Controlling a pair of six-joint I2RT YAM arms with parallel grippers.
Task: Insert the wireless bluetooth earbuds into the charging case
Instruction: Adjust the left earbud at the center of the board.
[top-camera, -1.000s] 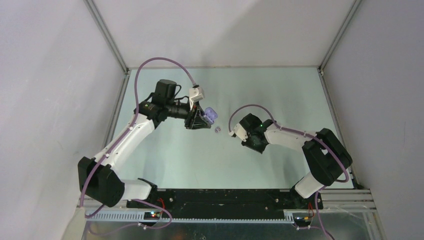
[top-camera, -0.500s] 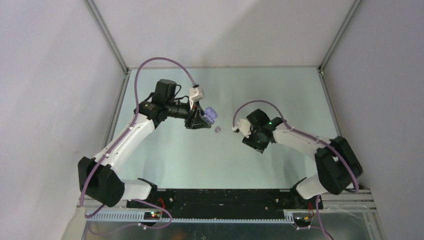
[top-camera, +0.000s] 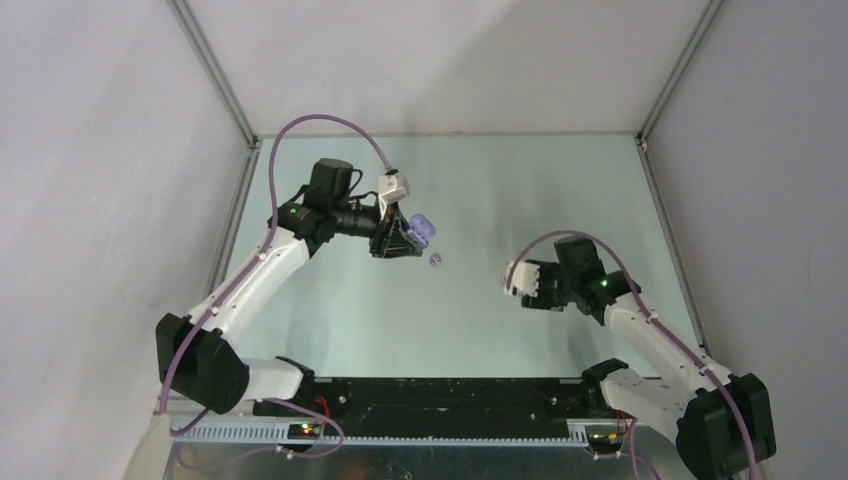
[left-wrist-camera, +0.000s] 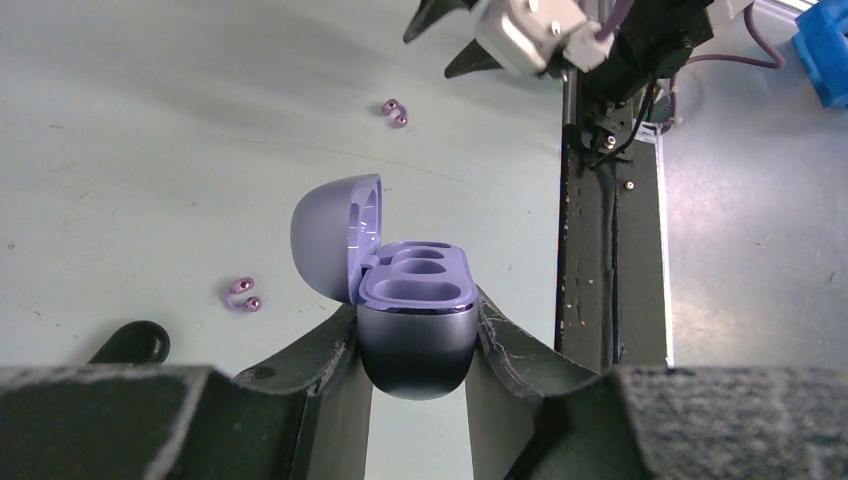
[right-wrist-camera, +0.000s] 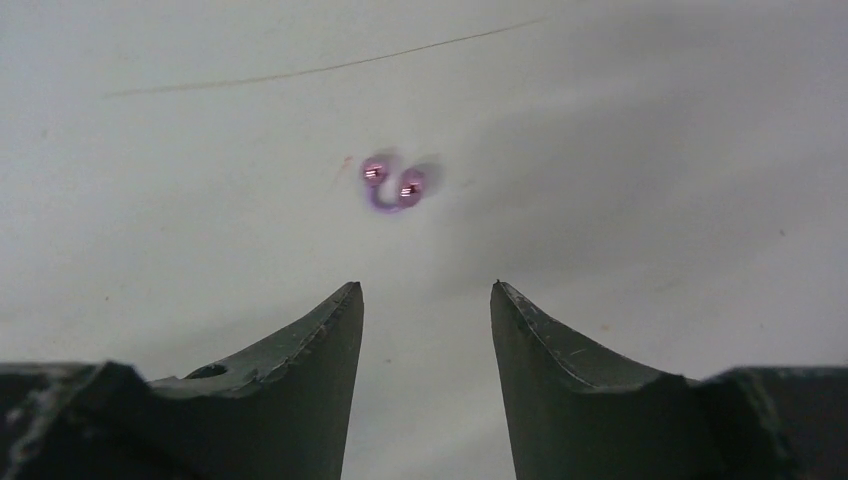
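My left gripper (top-camera: 408, 238) (left-wrist-camera: 415, 305) is shut on the charging case (left-wrist-camera: 413, 320), a dark rounded shell with a lilac inner tray. Its lid (left-wrist-camera: 335, 232) hangs open and both sockets look empty. The case (top-camera: 421, 230) is held above the table. One tiny lilac earbud (left-wrist-camera: 243, 294) lies on the table left of the case, and another earbud (left-wrist-camera: 395, 112) lies farther off toward the right arm. From above I make out one earbud (top-camera: 434, 260) just beyond the case. My right gripper (top-camera: 512, 288) (right-wrist-camera: 425, 285) is open and empty, with an earbud (right-wrist-camera: 391, 185) on the table a short way ahead of its tips.
The pale green table (top-camera: 450, 180) is walled on three sides by white panels. A black base rail (top-camera: 450, 395) (left-wrist-camera: 610, 250) runs along the near edge. The left arm's purple cable (top-camera: 320, 125) arcs over the back left.
The right gripper has risen a little and turned, and its jaws have opened wider. The left arm and case have stayed put.
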